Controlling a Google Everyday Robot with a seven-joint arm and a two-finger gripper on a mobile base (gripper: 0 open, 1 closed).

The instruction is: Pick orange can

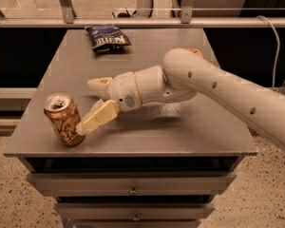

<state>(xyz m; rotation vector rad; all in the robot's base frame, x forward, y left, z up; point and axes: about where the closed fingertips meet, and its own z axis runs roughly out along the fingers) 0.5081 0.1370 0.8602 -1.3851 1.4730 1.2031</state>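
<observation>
The orange can (62, 119) stands at the front left of the grey table (190, 137), copper-coloured with a silver top and dark lettering. My gripper (85, 106) reaches in from the right on a white arm and sits just right of the can, open. Its near cream finger (99, 117) has its tip at the can's right side, touching or almost touching. The far finger (99, 83) is behind and to the right of the can, apart from it. The can is not between the fingers.
A dark blue crisp bag (107, 36) lies at the table's back left. A bit of a red apple (196, 52) shows behind the arm at the back right. Drawers (133, 184) sit under the tabletop. A metal rail (133, 23) runs behind the table.
</observation>
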